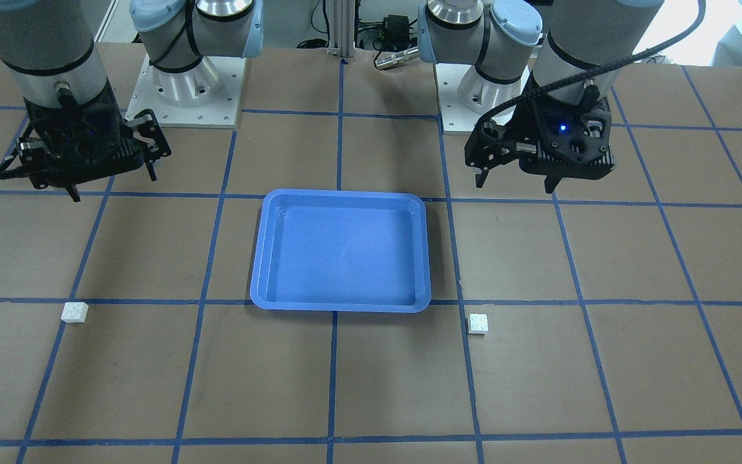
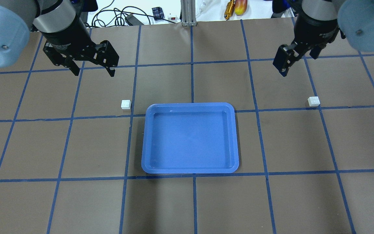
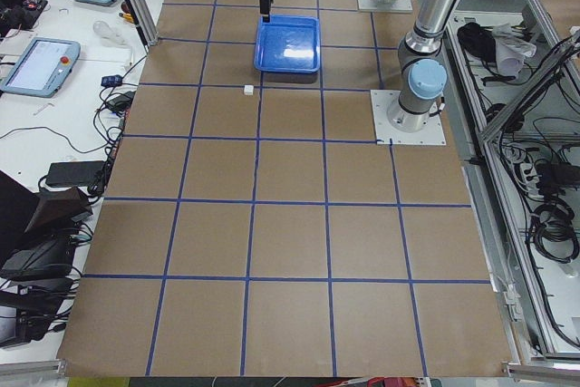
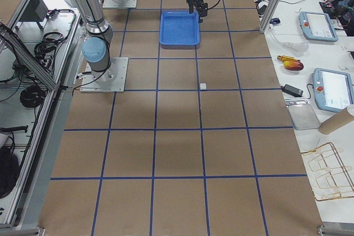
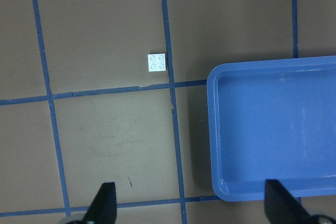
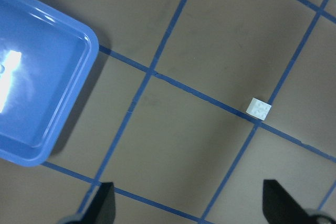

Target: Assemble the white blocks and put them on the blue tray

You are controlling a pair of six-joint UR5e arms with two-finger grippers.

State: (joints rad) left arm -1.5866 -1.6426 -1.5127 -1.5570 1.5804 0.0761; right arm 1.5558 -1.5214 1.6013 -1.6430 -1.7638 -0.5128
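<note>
The blue tray (image 2: 190, 109) lies empty at the table's middle. One white block (image 2: 126, 104) sits on the table just off the tray's far left corner; it also shows in the left wrist view (image 5: 157, 62). The other white block (image 2: 313, 101) sits apart, far to the tray's right, and shows in the right wrist view (image 6: 259, 108). My left gripper (image 2: 94, 73) hangs open and empty above the table, on my side of the first block. My right gripper (image 2: 284, 72) hangs open and empty on my side of the second block.
The brown table is marked with a grid of blue tape lines (image 2: 192, 65). Cables and small tools (image 2: 232, 8) lie past the far edge. The arm bases (image 1: 190, 90) stand on the robot's side of the table.
</note>
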